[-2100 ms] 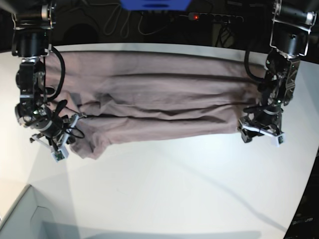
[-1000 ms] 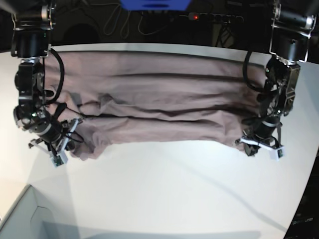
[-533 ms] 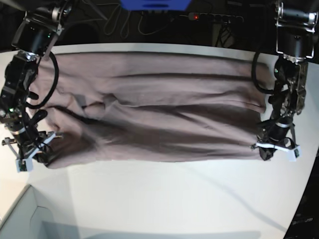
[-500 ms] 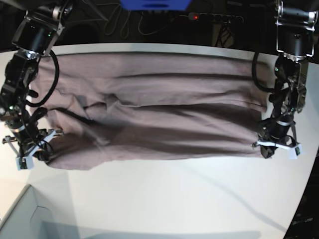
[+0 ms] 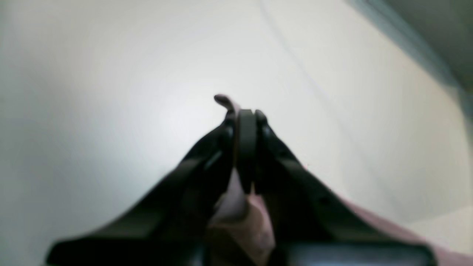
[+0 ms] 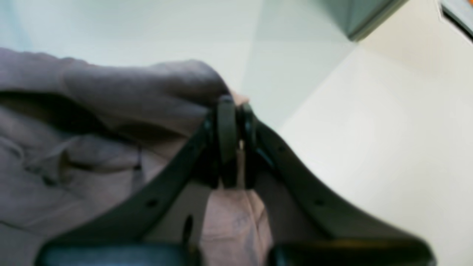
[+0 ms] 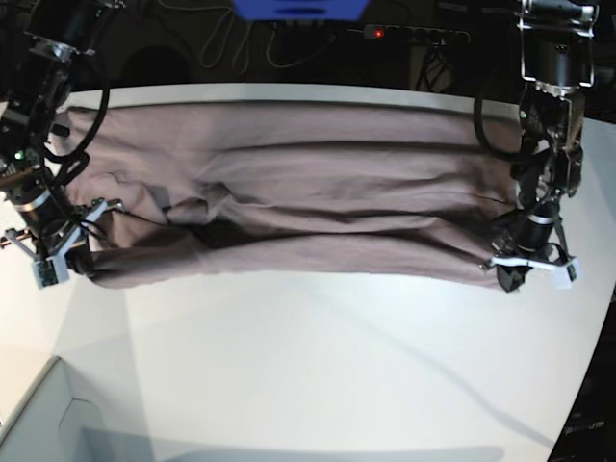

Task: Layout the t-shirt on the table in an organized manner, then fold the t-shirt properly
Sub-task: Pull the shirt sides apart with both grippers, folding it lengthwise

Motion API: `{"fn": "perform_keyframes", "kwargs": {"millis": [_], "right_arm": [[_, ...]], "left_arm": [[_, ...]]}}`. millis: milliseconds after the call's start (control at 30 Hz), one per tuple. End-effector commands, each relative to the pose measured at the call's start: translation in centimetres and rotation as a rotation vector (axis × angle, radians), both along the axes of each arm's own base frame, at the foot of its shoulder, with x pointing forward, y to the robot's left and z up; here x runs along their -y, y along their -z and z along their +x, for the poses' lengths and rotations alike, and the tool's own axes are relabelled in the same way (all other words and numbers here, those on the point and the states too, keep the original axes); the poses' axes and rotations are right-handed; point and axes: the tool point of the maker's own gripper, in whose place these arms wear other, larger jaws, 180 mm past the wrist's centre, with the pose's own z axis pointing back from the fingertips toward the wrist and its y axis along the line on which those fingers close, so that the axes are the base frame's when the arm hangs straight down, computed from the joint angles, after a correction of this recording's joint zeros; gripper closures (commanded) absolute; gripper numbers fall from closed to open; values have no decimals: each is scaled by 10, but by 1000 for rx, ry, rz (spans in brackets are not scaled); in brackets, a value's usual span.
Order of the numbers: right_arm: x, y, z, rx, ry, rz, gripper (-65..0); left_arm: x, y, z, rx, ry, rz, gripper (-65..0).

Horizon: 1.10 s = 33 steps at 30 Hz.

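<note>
Two claws, both pinched on cloth. Left gripper (image 5: 245,122): jaws pressed together with a thin lip of the t-shirt (image 5: 236,207) curling out past the tips; more mauve cloth bunches under the fingers toward the camera. In the base view this left gripper (image 7: 531,271) sits near the table's right edge, holding the shirt's near right corner. Right gripper (image 6: 231,111): jaws likewise pressed together, a fold of the t-shirt (image 6: 111,111) clamped between them, loose wrinkled cloth heaped to one side of the fingers. In the base view the right gripper (image 7: 56,260) is close to the table's left edge, holding the near left corner of the t-shirt (image 7: 298,192). Between the two grips the shirt runs as a long band, left edge to right edge, across the far half of the table (image 7: 318,375); long creases follow its length, and a small rumpled knot with a dark fold sits left of middle. The near edge of the cloth sags slightly between the claws. A pale grey-green box corner (image 7: 34,419) sits at the table's near left corner, well apart from the shirt.
</note>
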Motion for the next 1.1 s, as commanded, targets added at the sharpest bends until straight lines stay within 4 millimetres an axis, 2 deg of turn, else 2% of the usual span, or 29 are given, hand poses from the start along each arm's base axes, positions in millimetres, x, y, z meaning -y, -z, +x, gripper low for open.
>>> {"fn": "perform_keyframes", "kwargs": {"millis": [0,167,300,367,433,533,667,767,900,1067], "right_arm": [[-1,-16,1,51,-25,-17,0],[-10,-27,-21,72,-21,-35,0],[-18,-39,-38,95,-12,-46,0],[-19,-37,-46,85,-6,-45,0],[-13,-35,-54,72,19,-49,0],[-1,-24,-71,31,64,-49,0],[3,-10,-90,-16,105,-31,0],[2,-3,-99,-38,128,-12,0],[-1,10,-108,-75,144,15,0],[0,21,-113,-105,151,31,0]], "left_arm": [[-7,-29,10,92,-15,15,-2],[8,-54,-3,198,61,-9,-2],[17,-48,-17,198,113,-23,-2],[21,-43,-22,192,135,-28,-2],[26,-41,-26,192,160,-34,-2],[33,-41,-31,205,207,-39,-2],[38,-42,-32,217,233,-45,-2],[37,-37,-37,201,230,-48,-2],[11,-36,-47,203,148,-46,-2],[-9,-35,-56,204,74,-47,-2]]}}
